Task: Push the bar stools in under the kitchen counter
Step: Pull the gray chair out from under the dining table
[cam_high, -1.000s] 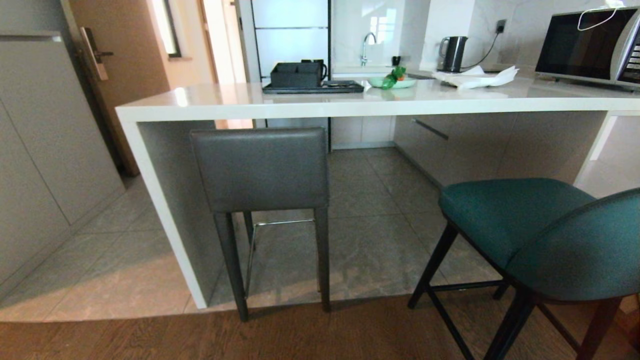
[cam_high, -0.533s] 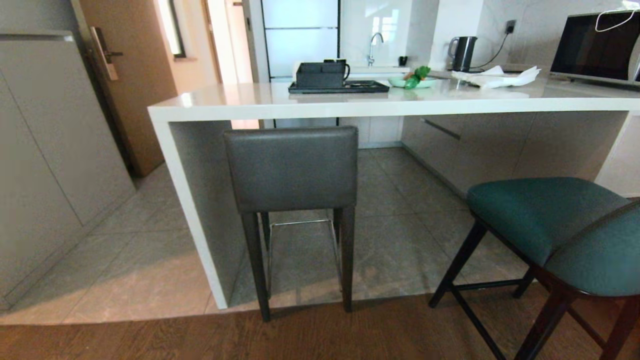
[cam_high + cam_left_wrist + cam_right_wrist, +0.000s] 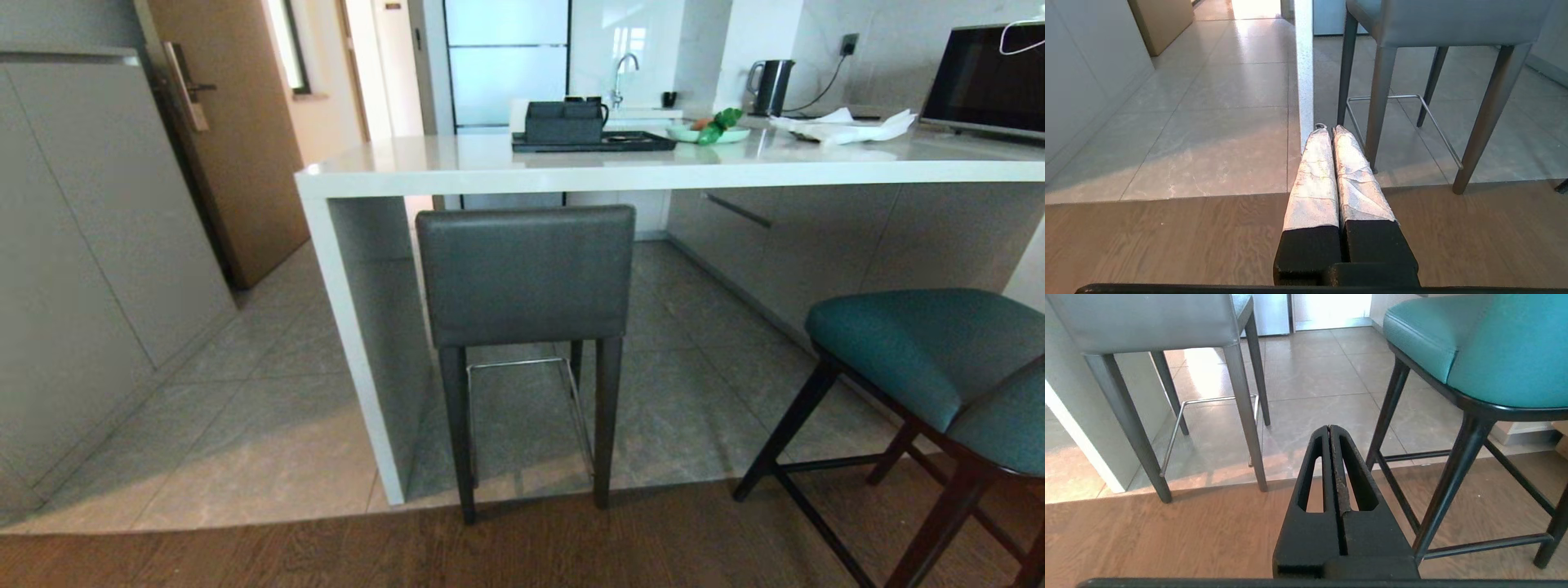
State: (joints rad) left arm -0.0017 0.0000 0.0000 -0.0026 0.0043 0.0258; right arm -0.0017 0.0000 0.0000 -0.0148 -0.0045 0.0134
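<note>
The dark grey bar stool with a chrome footrest stands tucked under the white kitchen counter, its square back just below the counter's edge, beside the white end leg. The teal bar stool stands out from the counter at the right, on the wood floor's edge. Neither arm shows in the head view. My left gripper is shut and empty, low over the wood floor, short of the grey stool's legs. My right gripper is shut and empty, between the grey stool and the teal stool.
A black tray with a caddy, a green plate, a kettle, paper and a microwave are on the counter. Grey cabinets and a wooden door are at the left. Tile meets wood floor at the counter's front.
The whole head view has shifted rightward: the counter and both stools now sit further right in the picture, so the camera has moved left. The stools keep their places relative to the counter.
</note>
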